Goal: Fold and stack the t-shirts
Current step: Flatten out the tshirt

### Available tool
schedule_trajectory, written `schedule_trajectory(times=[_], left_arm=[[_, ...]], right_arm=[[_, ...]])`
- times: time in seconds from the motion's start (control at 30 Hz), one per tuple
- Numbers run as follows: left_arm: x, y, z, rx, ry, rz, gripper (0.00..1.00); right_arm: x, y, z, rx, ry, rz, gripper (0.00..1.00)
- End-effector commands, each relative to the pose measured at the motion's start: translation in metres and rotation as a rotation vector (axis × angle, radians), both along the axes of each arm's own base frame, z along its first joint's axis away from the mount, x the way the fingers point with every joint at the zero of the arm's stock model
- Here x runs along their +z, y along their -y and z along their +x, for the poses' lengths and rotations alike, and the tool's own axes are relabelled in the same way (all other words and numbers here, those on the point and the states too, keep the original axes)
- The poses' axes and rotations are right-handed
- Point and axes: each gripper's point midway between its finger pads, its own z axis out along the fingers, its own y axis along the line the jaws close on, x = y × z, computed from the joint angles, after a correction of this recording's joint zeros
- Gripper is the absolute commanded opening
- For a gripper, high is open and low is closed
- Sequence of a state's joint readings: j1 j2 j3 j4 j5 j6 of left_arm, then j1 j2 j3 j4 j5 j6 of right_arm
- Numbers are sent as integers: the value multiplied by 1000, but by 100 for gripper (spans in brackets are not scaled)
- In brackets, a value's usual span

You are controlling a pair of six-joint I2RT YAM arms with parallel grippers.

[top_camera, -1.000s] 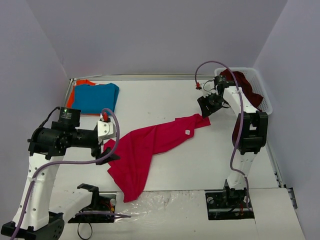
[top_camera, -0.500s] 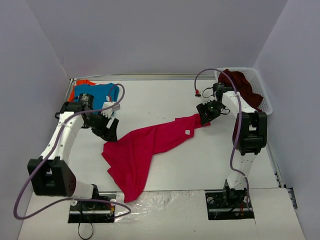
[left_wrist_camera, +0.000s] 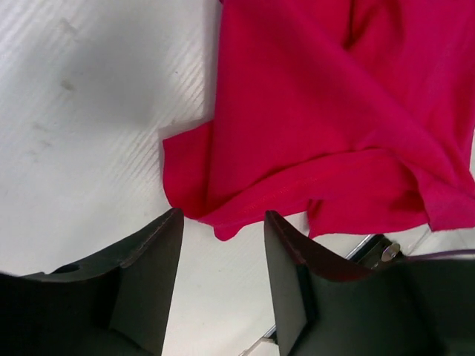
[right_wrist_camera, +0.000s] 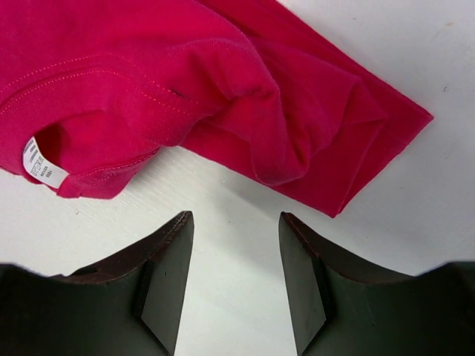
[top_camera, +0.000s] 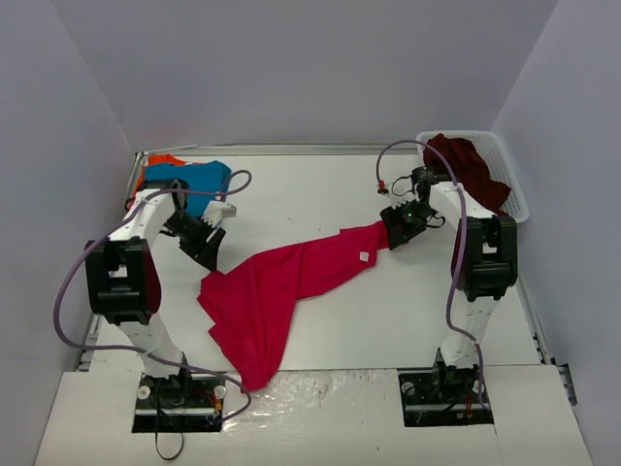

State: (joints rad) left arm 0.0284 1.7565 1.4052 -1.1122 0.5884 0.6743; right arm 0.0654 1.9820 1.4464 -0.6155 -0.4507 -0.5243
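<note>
Spreading-out stage: the crimson-pink t-shirt (top_camera: 281, 291) lies rumpled mid-table, running from 7 to 2 o'clock. My left gripper (left_wrist_camera: 223, 222) and right gripper (right_wrist_camera: 234, 222) hover half-open over opposite ends, both empty. Next I'd guess pinch both ends and pull flat. The basket (top_camera: 497, 146) at 2 o'clock holds the maroon t-shirt (top_camera: 464, 160).

The white table (top_camera: 320, 184) carries a crumpled crimson-pink t-shirt (top_camera: 281, 286), lying just ahead of the fingertips of the left gripper (left_wrist_camera: 223, 216) and the right gripper (right_wrist_camera: 235, 216).
</note>
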Motion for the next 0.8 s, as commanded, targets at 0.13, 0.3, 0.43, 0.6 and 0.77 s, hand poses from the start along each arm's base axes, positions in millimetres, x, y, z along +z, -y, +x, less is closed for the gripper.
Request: schedule_trajectory(times=[0.13,0.3,0.43,0.6,0.77], left_arm=[[-15,0,-3,-145,-49,-46,41],[-33,-2,6,-161,-73,-38,40],[-41,-3,7,-182,-84,-35,37],[-49,-3,3,-206,-118,-46,34],[-52,-3,1,-223,-117,-52,34]], right_arm=[[12,-5,-8,24,16,-2,46],[8,-4,-12,28,4,-9,46],[5,-2,-12,24,-2,-15,46],[1,-1,-13,24,-10,-28,46],[1,-1,-14,25,-12,-25,46]])
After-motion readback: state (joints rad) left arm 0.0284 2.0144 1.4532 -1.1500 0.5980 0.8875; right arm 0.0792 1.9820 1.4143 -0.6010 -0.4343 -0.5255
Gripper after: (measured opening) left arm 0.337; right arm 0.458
